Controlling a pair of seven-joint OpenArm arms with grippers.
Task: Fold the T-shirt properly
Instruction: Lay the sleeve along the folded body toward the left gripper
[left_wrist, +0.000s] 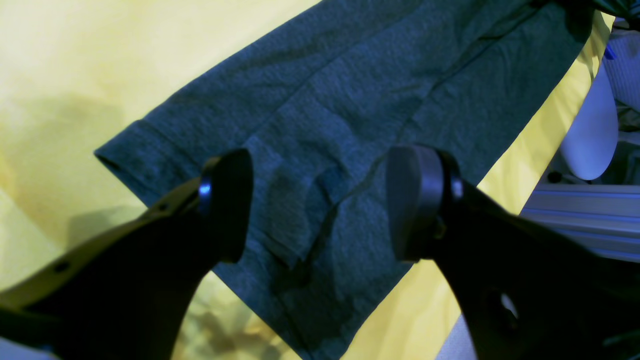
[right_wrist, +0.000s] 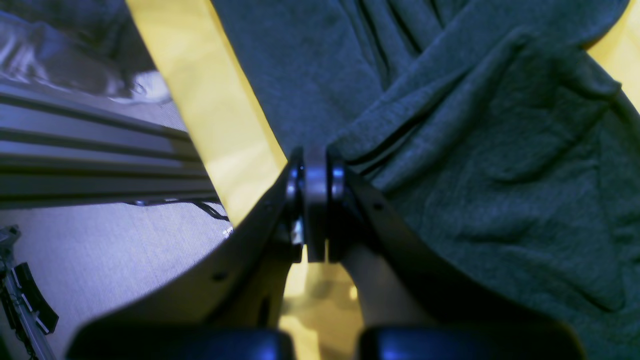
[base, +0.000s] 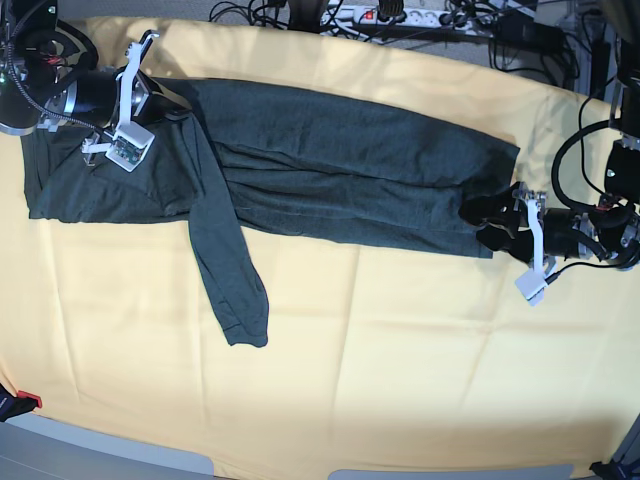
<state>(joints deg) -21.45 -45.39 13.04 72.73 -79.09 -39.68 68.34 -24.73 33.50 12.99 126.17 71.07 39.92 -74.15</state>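
Note:
The dark green-grey T-shirt (base: 340, 165) lies stretched left to right across the yellow table (base: 400, 350). One long sleeve (base: 225, 260) trails toward the front. My right gripper (base: 172, 110) is at the shirt's far-left shoulder area. In its wrist view the right gripper (right_wrist: 315, 175) is shut at the edge of the cloth (right_wrist: 475, 150), and folds run into its tips. My left gripper (base: 483, 225) sits at the shirt's right end. It stands open (left_wrist: 320, 200) just above the hemmed corner (left_wrist: 350, 100), with nothing between its fingers (left_wrist: 227, 205).
Cables and a power strip (base: 400, 15) run along the table's back edge. An aluminium frame rail (left_wrist: 590, 215) borders the table beside the left arm, and another rail (right_wrist: 90, 165) beside the right arm. The table's front edge (base: 300, 465) is near.

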